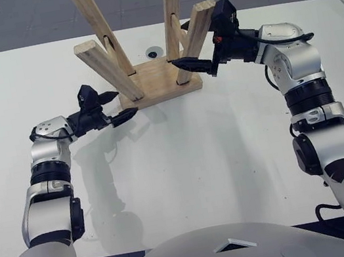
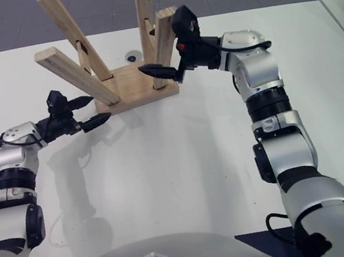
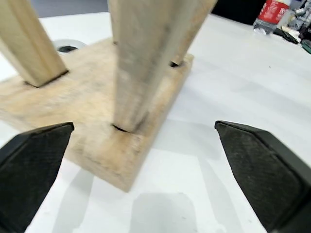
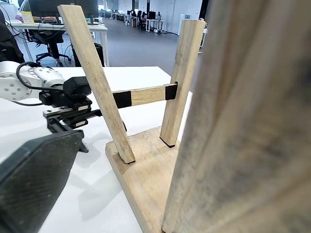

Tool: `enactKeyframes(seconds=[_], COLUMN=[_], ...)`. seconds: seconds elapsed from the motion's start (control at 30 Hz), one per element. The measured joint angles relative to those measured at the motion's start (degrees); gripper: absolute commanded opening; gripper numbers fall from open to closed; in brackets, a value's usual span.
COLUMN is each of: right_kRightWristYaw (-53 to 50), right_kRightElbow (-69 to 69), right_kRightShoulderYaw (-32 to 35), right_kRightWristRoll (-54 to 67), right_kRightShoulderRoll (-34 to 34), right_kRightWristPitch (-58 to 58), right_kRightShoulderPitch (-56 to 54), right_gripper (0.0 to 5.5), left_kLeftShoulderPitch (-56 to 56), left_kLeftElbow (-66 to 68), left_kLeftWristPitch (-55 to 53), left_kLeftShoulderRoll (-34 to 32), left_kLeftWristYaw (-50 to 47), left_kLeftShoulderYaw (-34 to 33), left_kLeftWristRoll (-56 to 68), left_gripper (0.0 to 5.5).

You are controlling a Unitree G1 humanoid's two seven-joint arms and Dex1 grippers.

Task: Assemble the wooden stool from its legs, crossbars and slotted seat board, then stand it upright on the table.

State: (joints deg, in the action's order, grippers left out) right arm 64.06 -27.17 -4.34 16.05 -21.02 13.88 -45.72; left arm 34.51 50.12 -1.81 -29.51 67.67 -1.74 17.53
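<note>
Desk (image 1: 187,179) top, white and broad, fills the head views from edge to edge. The stool (image 1: 173,8) sits at the upper centre of the frame, upside down. Its seat board (image 1: 162,80) lies flat on the desk, and four legs (image 1: 107,63) rise out of its slots, splaying outward as they go up; one of the farther ones runs off the top edge. A crossbar (image 4: 146,95) with dark bands at its ends spans two of the legs partway up. The right pincer (image 1: 181,46) is at the upper right and straddles the near right leg, jaws apart. One finger (image 1: 191,65) points across well above the board, and the right wrist view shows open desk between that finger and the wood, so nothing is clamped. The left pincer (image 1: 125,103) hovers at centre left, low over the desk, just beside the board's near left corner without touching it, its fingers spread wide. A small round cable hole (image 1: 155,53) shows in the desk just behind the board.
</note>
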Motion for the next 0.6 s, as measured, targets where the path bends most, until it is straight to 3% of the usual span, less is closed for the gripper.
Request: enactKeyframes(seconds=[0.27,0.6], right_kRightWristYaw=[7.92,17.99], right_kRightElbow=[2.98,12.26], right_kRightShoulderYaw=[-1.17,-2.78], right_kRightWristRoll=[1.32,7.87], right_kRightShoulderRoll=[-1.95,-8.23], right_kRightWristPitch=[3.38,17.86], right_kRightShoulderPitch=[0.07,1.22], right_gripper=[4.20,2.68], left_kLeftShoulderPitch=[4.86,5.54], left_kLeftElbow=[5.15,5.20], left_kLeftWristPitch=[1.81,-3.71], left_kLeftShoulderRoll=[3.98,1.48], left_kLeftWristYaw=[4.28,15.76], left_kLeftShoulderYaw=[-0.44,1.54], left_kLeftWristRoll=[-0.16,-1.63], left_gripper=[5.40,5.40])
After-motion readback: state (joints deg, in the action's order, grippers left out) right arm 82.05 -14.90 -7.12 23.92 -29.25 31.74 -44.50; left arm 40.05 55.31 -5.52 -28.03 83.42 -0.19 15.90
